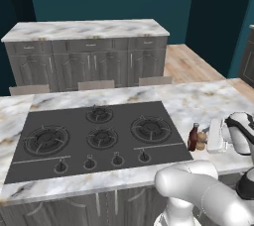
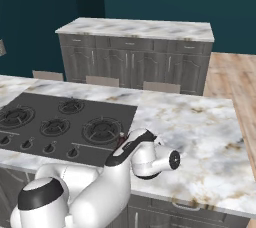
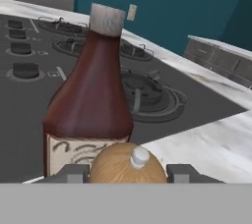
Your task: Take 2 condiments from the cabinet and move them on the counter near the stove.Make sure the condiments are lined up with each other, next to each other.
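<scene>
A dark red-brown bottle (image 3: 91, 95) with a pale cap stands upright on the marble counter (image 3: 211, 144), just off the right edge of the black stove (image 3: 29, 95). Right in front of it sits a rounded tan shaker (image 3: 128, 165), between the two dark tips of my gripper (image 3: 128, 175), which is shut on it. From the left base view, the bottle (image 1: 193, 138) and the shaker (image 1: 201, 141) stand side by side, touching or nearly so, at the stove's (image 1: 99, 136) front right corner, with my gripper (image 1: 205, 141) reaching in from the right. The cabinet is in view.
The counter (image 1: 198, 101) runs on to the right of the condiments. Three stool backs (image 1: 94, 84) line its far edge. Beyond them stands a second marble-topped row of grey cabinets (image 1: 84, 29), with wood floor (image 1: 188, 64) to its right. My own arm (image 2: 125, 167) covers the front edge.
</scene>
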Controlling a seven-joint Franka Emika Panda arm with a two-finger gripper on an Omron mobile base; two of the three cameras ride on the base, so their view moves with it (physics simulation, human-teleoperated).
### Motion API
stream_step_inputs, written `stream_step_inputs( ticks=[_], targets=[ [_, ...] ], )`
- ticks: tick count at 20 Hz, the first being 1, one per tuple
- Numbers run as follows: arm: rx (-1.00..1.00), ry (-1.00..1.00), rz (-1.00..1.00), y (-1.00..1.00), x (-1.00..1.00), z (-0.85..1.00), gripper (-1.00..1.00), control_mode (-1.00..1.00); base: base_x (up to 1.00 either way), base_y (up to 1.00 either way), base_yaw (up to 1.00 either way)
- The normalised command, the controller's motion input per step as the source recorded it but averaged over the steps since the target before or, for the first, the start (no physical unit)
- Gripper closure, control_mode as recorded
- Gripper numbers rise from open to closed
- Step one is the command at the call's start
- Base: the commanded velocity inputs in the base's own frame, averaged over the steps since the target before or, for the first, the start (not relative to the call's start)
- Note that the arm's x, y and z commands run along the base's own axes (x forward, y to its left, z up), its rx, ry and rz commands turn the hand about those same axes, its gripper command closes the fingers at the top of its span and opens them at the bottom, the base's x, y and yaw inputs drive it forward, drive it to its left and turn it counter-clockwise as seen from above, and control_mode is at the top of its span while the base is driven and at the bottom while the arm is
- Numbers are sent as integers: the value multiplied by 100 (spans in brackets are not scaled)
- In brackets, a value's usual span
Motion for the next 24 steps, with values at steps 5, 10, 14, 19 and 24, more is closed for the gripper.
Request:
stream_step_inputs(
  ticks=[5,10,14,19,24],
  targets=[
    [0,-6,0,2,-11,-1,-100,-100,0,0,0],
    [0,-16,0,0,-23,6,-100,-100,0,0,0],
    [0,-8,1,0,-25,20,-100,-100,0,0,0],
    [2,6,0,-26,-33,74,-100,-100,0,0,0],
    [-1,25,0,-1,-32,99,-100,-100,0,0,0]
  ],
)
